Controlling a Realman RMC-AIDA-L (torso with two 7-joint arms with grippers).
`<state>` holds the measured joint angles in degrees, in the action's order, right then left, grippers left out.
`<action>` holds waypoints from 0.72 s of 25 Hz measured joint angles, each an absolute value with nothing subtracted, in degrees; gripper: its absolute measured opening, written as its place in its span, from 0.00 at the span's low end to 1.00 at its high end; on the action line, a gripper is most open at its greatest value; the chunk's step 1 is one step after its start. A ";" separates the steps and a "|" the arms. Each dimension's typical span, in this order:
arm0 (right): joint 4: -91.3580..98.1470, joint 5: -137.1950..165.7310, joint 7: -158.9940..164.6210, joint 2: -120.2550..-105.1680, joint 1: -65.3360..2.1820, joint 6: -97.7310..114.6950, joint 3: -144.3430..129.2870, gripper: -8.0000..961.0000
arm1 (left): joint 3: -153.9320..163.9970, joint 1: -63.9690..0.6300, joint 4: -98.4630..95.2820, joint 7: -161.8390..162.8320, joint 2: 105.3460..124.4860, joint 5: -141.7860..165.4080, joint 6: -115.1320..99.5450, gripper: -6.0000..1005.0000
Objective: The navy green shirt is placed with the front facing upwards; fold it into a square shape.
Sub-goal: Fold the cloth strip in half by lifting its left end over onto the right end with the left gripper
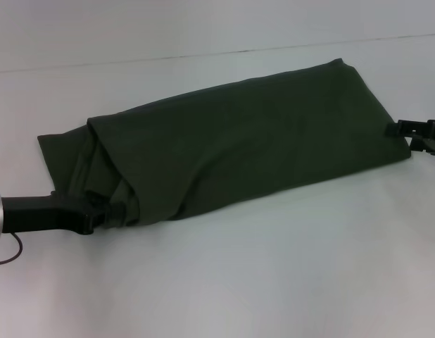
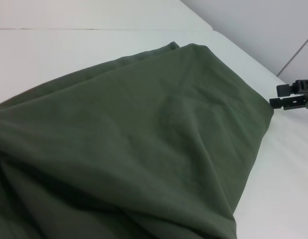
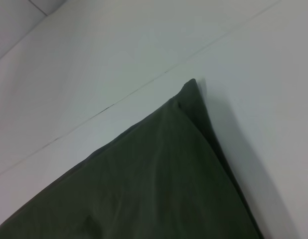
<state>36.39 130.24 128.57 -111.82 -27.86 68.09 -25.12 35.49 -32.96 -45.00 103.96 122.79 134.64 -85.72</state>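
While the navy green shirt lies as a long folded band across the white table, plain side up, head view puts the left gripper at its near-left end, where the cloth is bunched and the fingers are tucked into the folds. Whether they pinch fabric I cannot tell. Over on the right, the right gripper touches the far-right edge, its grip still open.

Left wrist view now: green cloth fills the picture, rumpled near the camera and smoother toward the far corner, where the right gripper meets the hem with its two fingers set apart.

Right wrist view: just one crisp, layered corner of the shirt flat on the table.

My read: the band needs halving end over end. Lift both ends evenly, keep tension, and align the edges before pressing flat.
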 joint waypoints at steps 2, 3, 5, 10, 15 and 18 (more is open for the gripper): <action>36.38 130.25 128.57 -111.87 -27.81 68.02 -25.13 0.85 | 35.46 -32.96 -45.00 103.90 122.78 134.70 -85.70 0.05; 36.38 130.25 128.57 -111.89 -27.79 68.00 -25.14 0.85 | 35.44 -32.96 -45.00 103.87 122.78 134.72 -85.69 0.05; 36.38 130.25 128.57 -111.86 -27.72 67.96 -25.05 0.84 | 35.44 -32.96 -45.00 103.85 122.78 134.73 -85.69 0.05; 36.39 130.13 128.57 -111.82 -27.53 67.62 -24.93 0.83 | 35.41 -32.83 -45.00 103.74 122.78 134.55 -85.69 0.06; 36.37 130.03 128.58 -112.01 -27.61 66.52 -25.14 0.83 | 35.41 -32.80 -44.87 103.64 122.84 134.52 -85.68 0.06; 36.30 130.02 128.23 -112.54 -27.78 65.97 -25.16 0.82 | 35.41 -32.78 -44.85 103.63 122.85 134.51 -85.69 0.06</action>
<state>36.30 130.02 128.23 -112.54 -27.78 65.97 -25.16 35.41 -32.78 -44.85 103.63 122.85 134.51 -85.69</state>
